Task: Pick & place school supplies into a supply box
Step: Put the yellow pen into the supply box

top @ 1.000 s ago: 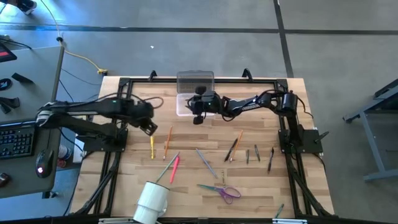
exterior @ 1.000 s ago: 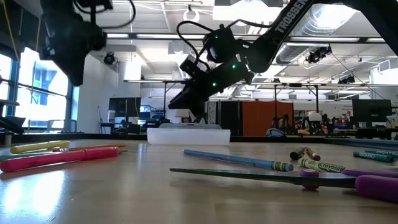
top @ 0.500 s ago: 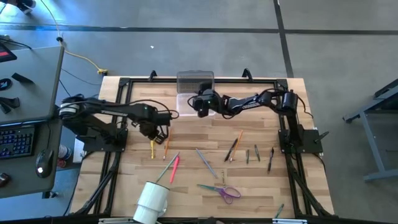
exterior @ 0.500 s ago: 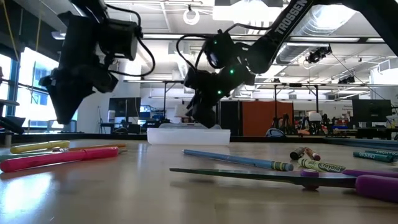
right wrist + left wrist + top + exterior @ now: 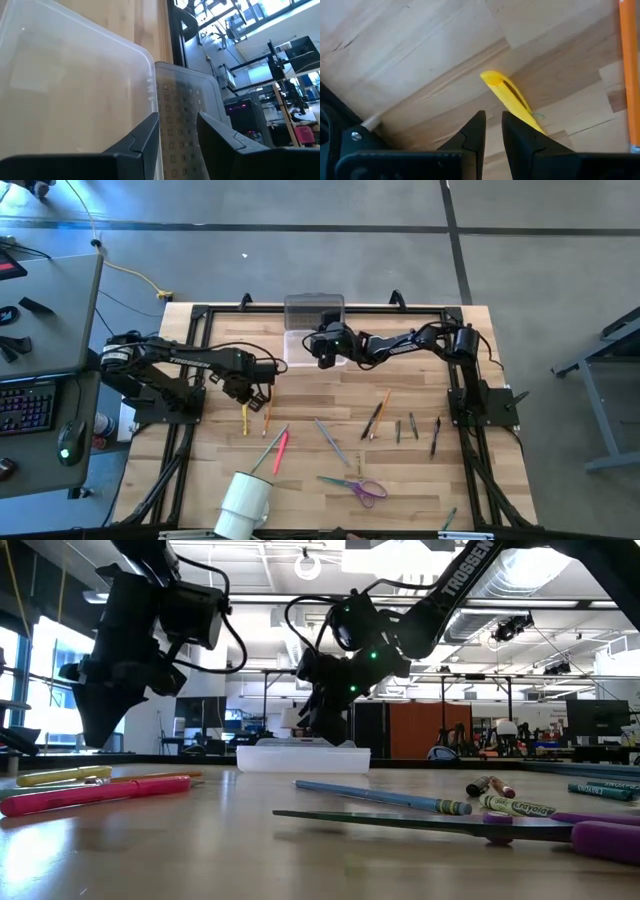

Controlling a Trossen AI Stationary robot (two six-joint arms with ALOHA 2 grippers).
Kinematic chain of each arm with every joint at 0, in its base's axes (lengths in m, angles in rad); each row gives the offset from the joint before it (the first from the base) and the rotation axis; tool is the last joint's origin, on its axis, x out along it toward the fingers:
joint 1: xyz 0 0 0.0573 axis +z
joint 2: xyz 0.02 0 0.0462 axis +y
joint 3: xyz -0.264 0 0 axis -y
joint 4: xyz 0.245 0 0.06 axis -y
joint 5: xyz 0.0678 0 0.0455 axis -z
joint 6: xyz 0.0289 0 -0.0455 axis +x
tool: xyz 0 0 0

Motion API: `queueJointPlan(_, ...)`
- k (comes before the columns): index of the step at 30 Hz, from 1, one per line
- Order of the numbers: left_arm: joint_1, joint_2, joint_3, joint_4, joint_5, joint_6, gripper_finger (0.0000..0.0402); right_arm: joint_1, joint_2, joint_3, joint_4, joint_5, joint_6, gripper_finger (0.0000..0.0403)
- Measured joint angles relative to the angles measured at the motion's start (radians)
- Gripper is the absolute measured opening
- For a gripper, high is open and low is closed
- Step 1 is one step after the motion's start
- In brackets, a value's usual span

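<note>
The supply box [image 5: 298, 352], clear with its ribbed grey lid [image 5: 314, 310] laid open, sits at the table's far edge. My right gripper [image 5: 323, 358] hangs over it, fingers narrowly open, holding nothing; its wrist view looks down at the box wall [image 5: 75, 75] and lid [image 5: 185, 115]. My left gripper [image 5: 247, 392] is narrowly open, pointing down just above the far end of a yellow pen [image 5: 512, 102] that lies flat beside an orange pencil [image 5: 269, 410]. Pink pen [image 5: 281, 450], grey pencil [image 5: 332, 442], dark pencils [image 5: 375, 418] and scissors [image 5: 355, 486] lie on the wood.
A white cup [image 5: 245, 500] lies on its side at the near edge. More short pencils [image 5: 413, 426] lie toward the table's right. Black frame rails [image 5: 180, 430] run along the left, right and far sides. Bare wood lies between the box and the scattered pencils.
My left gripper has swung toward the table's right and come down over the yellow pen, tipping until its fingers point at the table. My right gripper has moved a little toward the far edge, over the box, and turned more upright.
</note>
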Motion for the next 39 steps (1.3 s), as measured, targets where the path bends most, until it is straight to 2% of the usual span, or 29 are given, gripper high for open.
queueJointPlan(9,-0.003,0.000,0.000,0.011,0.009,-0.021,0.0097,0.000,0.000,0.000,0.000,-0.011,0.000,0.0117)
queueJointPlan(19,-0.009,0.000,0.000,0.014,-0.041,-0.018,0.0097,0.000,0.000,0.000,0.000,-0.011,0.000,0.0117)
queueJointPlan(24,-0.023,0.000,0.000,0.013,-0.098,-0.014,0.0097,0.000,0.000,0.000,0.002,-0.011,0.000,0.0117)
queueJointPlan(39,-0.164,-0.001,0.000,0.022,-0.147,-0.048,0.0097,0.000,0.000,0.000,0.001,-0.011,0.000,0.0117)
